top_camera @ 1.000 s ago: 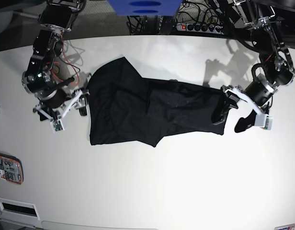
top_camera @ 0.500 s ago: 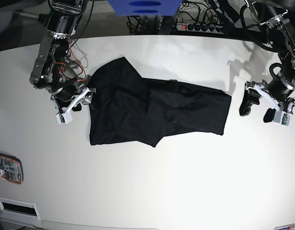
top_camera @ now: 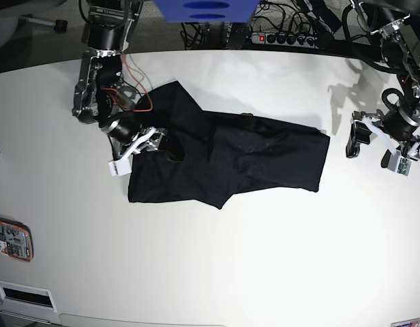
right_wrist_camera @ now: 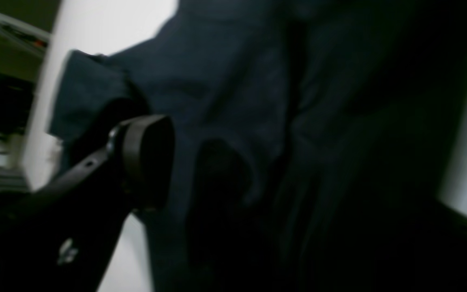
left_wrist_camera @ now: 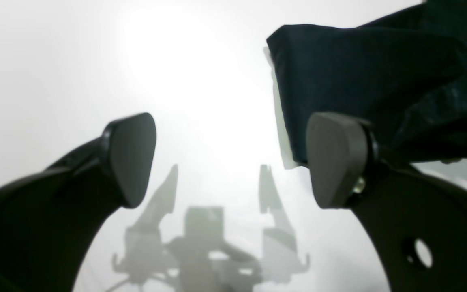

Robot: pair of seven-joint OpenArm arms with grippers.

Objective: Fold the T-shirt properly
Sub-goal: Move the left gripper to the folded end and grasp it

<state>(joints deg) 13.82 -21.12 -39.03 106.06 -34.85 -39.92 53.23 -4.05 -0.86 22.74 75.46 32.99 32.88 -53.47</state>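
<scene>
Here | T-shirt (top_camera: 223,160) partly folded | right claw (right_wrist_camera: 258,170) agape, far finger hidden | left claw (left_wrist_camera: 233,160) agape

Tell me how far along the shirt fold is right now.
Partly done: the T-shirt lies on the table as a long, uneven band, apparently folded once. Nothing is held. The right gripper is open over its left edge; the left gripper is open, clear of the cloth. Tidying and final folds remain.

The T-shirt (top_camera: 223,158) lay flat on the white table (top_camera: 264,259) — plain black, partly folded into a long, rumpled band, wider and layered at one end, its other end cut square.
</scene>
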